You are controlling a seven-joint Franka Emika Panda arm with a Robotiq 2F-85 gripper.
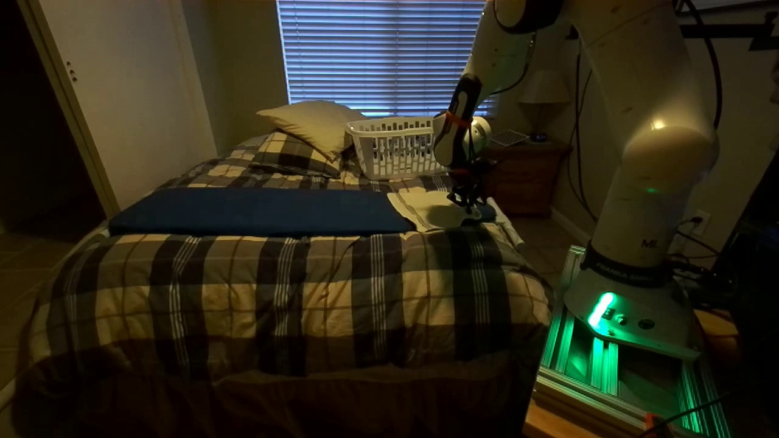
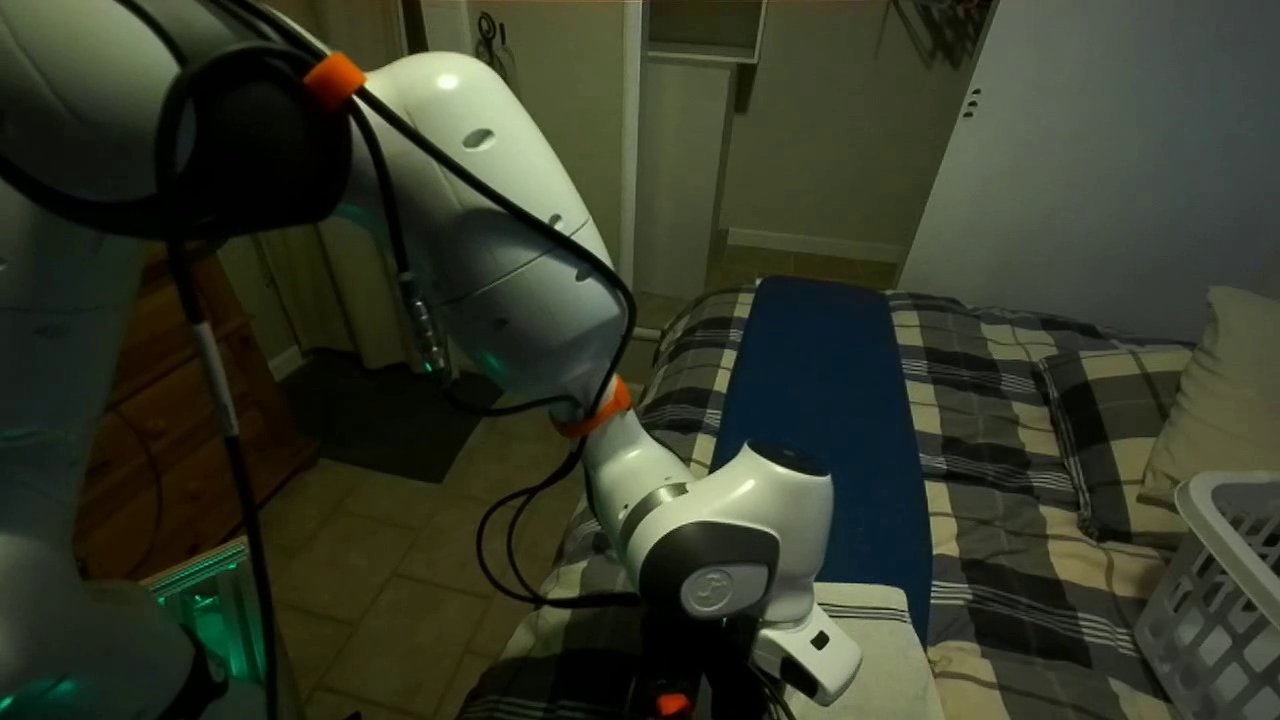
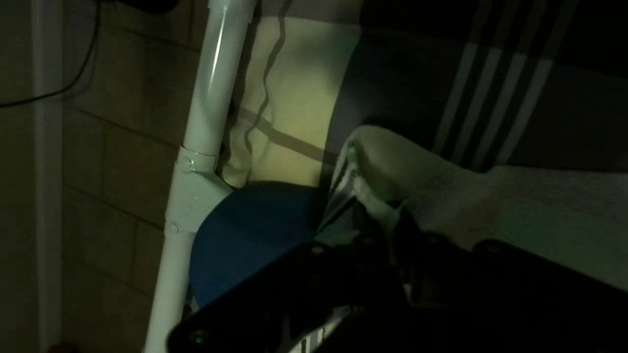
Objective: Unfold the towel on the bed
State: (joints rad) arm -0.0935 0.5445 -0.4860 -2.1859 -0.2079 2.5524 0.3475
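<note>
The cream-white towel [image 1: 426,210] lies flat with dark stripes near its left edge, at the near-robot end of the bed's long dark blue cloth. The bed [image 1: 328,274] has a navy, white and tan plaid comforter. The towel [image 2: 880,640] is partly hidden by the arm in an exterior view. My gripper [image 1: 467,204] points down at the towel's right end. In the wrist view the gripper [image 3: 385,220] is shut on a raised fold at the striped corner of the towel [image 3: 441,196]. The fingers are dark, and their tips are partly hidden in the cloth.
The long dark blue cloth [image 1: 261,210] runs across the bed under the towel. A white laundry basket [image 1: 395,149] and pale pillow [image 1: 313,121] stand at the back. A white rail [image 3: 201,117] runs along the bed's edge, with tiled floor beyond it.
</note>
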